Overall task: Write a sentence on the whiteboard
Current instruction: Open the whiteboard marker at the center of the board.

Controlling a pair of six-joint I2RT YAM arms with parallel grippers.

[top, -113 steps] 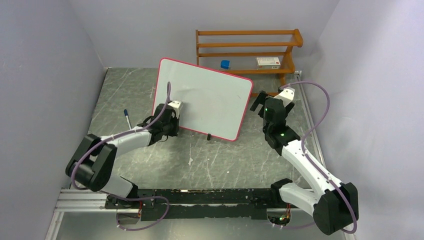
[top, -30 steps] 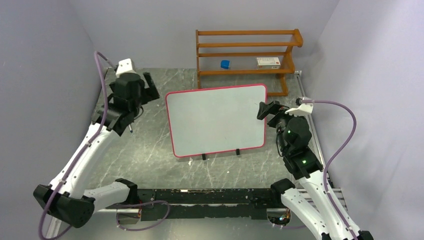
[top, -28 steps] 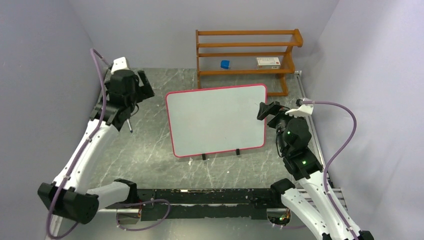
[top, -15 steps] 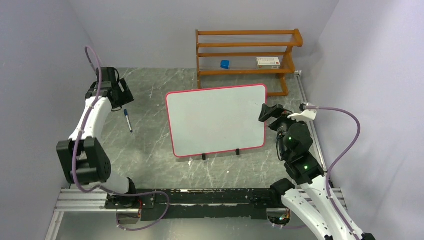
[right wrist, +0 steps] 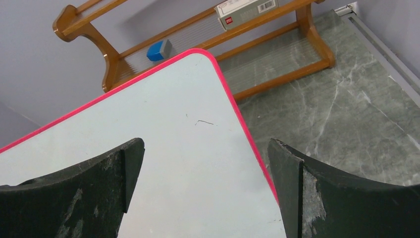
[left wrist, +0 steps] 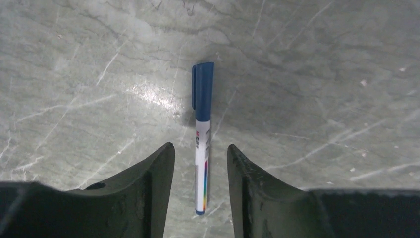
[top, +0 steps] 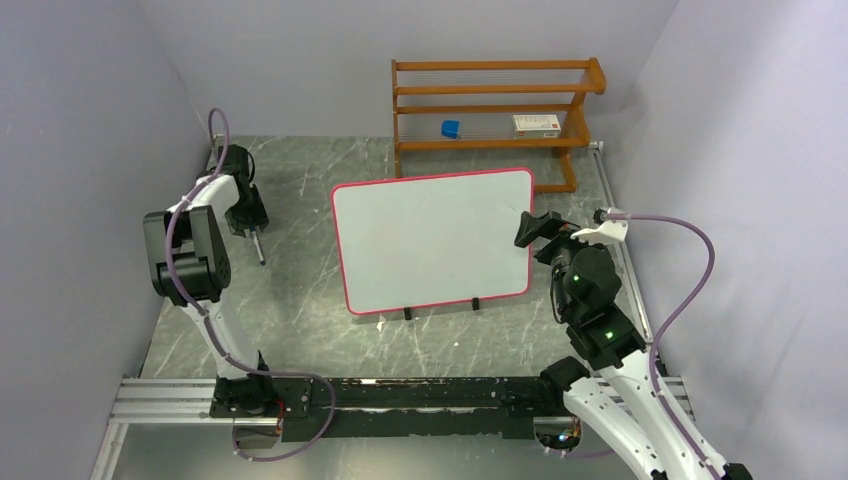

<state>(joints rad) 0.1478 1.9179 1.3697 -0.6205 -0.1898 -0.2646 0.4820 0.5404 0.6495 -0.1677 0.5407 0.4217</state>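
Note:
The whiteboard (top: 430, 240) stands tilted on small black feet in the middle of the table, with a red-pink rim. Its face is blank apart from a few faint marks (right wrist: 203, 122); no blue sentence shows. A marker (left wrist: 202, 134) with a white body and blue cap lies on the table at the left (top: 259, 248). My left gripper (left wrist: 200, 146) is open and hangs low over it, with the marker's rear end between the jaws and untouched (top: 250, 222). My right gripper (right wrist: 206, 141) is open and empty at the board's right edge (top: 525, 230), with the rim between its jaws.
A wooden rack (top: 495, 105) stands at the back, holding a small blue object (top: 450, 128) and a white box (top: 536, 124). Grey walls close in the left and right sides. A metal rail (top: 618, 250) runs along the table's right edge.
The left arm swung to the far left and came down over the marker. The board, tilted at first, has been square on its feet for the last second. The right gripper rose a little and moved sideways.

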